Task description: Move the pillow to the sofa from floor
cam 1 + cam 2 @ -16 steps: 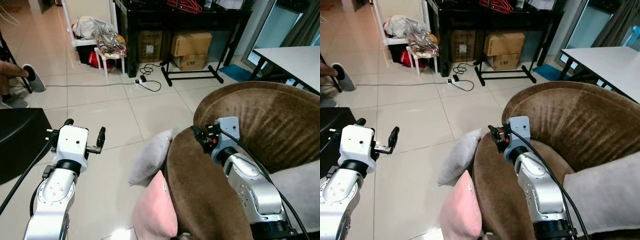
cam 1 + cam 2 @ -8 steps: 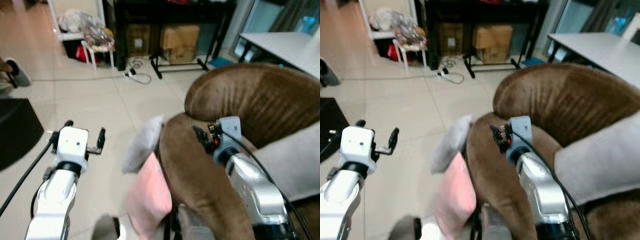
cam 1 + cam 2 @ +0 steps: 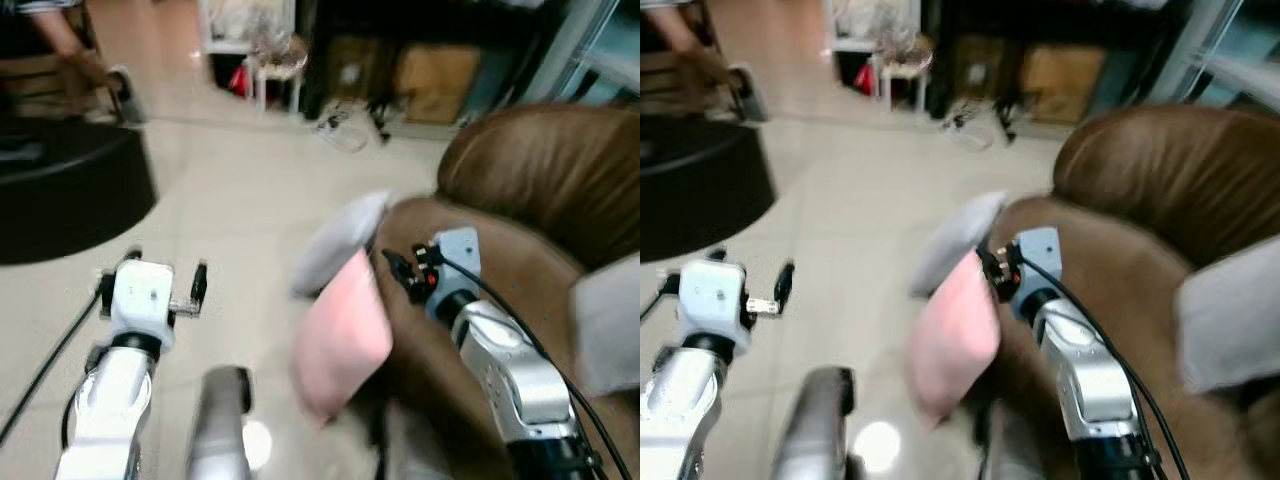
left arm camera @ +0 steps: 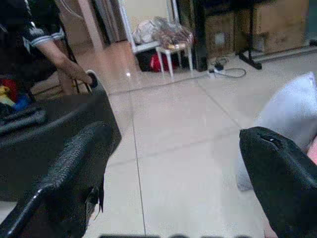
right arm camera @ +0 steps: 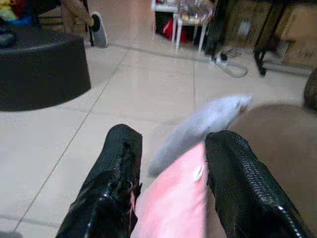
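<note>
In the left eye view, blurred as the robot moves, a pink pillow (image 3: 342,340) leans upright against the outer side of the brown sofa (image 3: 520,200), its lower end toward the tiled floor (image 3: 230,210), and a grey pillow (image 3: 335,240) leans against the sofa arm just beyond it — both are propped there only because the sofa side holds them up, so neither is on the seat yet. The right gripper (image 3: 397,272) is raised over the sofa arm, just beside the pink pillow's top edge, probably placed for a reach down at it; the left gripper (image 3: 163,290) is held out over bare floor, well apart from both pillows, fingers spread with nothing between them. A round black ottoman (image 3: 70,200) stands near the far left, with a person's leg and shoe (image 3: 118,80) beyond it. The right eye view gives the same layout and adds a pale cushion (image 3: 1228,315) already lying on the sofa at the right edge. In the left wrist view the two black fingers (image 4: 69,173) stand wide apart, framing floor and the grey pillow. In the right wrist view the fingers (image 5: 119,173) are also apart, empty, with the pink pillow lying between and below them — lined up, I judge, for a pinch on its upper edge.
</note>
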`<state>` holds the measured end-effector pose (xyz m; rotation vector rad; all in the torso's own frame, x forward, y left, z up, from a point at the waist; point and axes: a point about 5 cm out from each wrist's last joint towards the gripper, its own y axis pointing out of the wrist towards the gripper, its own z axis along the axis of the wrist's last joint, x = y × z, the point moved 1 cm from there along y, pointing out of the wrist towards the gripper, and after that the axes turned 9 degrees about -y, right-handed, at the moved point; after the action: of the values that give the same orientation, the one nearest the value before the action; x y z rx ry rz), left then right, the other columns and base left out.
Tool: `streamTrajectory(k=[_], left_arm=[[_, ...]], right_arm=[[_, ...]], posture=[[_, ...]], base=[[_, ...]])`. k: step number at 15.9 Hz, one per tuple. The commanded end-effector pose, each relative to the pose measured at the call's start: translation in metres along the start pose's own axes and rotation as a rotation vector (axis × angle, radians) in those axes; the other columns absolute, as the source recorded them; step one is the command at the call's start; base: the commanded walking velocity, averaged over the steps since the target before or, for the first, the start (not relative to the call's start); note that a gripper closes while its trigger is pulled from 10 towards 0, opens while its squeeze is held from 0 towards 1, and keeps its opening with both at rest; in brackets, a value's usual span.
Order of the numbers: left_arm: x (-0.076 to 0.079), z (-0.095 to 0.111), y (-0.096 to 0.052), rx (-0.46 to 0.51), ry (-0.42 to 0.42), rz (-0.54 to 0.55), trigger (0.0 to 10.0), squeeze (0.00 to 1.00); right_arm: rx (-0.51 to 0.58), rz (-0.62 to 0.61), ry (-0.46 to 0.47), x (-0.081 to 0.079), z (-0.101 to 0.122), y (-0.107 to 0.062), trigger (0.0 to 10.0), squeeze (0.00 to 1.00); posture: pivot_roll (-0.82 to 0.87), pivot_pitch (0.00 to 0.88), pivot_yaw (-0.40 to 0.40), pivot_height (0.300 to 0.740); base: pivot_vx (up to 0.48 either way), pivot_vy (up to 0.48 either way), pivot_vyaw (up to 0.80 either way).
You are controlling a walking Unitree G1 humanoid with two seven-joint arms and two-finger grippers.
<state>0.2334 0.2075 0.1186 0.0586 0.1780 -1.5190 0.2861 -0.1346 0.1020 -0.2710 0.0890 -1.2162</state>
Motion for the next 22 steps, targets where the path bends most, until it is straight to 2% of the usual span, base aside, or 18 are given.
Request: streamTrajectory(k=[1,5,9,11,16,20,22], left_arm=[[0.003,0.006,0.003,0.036,-0.004,-0.01,10.0,0.0],[-0.001,0.003,0.0,0.041,-0.001,-0.005,10.0,0.0],[-0.003,0.001,-0.003,0.041,0.004,-0.005,10.0,0.0],[-0.005,0.003,-0.004,0.048,0.013,-0.006,10.0,0.0],[-0.018,0.012,0.003,0.06,0.052,-0.084,10.0,0.0],[-0.016,0.017,0.007,0.067,0.047,-0.117,10.0,0.0],[-0.015,0.016,0.006,0.067,0.039,-0.119,10.0,0.0]], right_arm=[[-0.001,-0.017,-0.003,0.005,0.001,-0.001,10.0,0.0],[-0.029,-0.045,-0.016,0.006,-0.005,0.002,10.0,0.0],[-0.053,-0.008,-0.081,0.007,-0.008,0.005,10.0,0.0],[-0.073,-0.01,-0.093,0.007,-0.011,0.008,10.0,0.0],[-0.05,-0.028,-0.054,-0.008,-0.017,0.004,10.0,0.0],[-0.016,0.029,-0.076,-0.016,-0.014,0.002,10.0,0.0],[-0.02,0.03,-0.082,-0.015,-0.015,0.001,10.0,0.0]], posture=[[-0.07,0.0,-0.122,0.51],[-0.06,0.0,-0.122,0.5],[-0.05,0.0,-0.139,0.5],[-0.04,0.0,-0.11,0.5],[-0.08,0.0,0.034,0.5],[-0.08,0.0,0.042,0.5],[-0.07,0.0,0.027,0.5]], base=[[0.0,0.0,0.0],[0.0,0.0,0.0],[0.0,0.0,0.0],[0.0,0.0,0.0],[0.0,0.0,0.0],[0.31,0.0,0.8],[0.336,0.0,0.8]])
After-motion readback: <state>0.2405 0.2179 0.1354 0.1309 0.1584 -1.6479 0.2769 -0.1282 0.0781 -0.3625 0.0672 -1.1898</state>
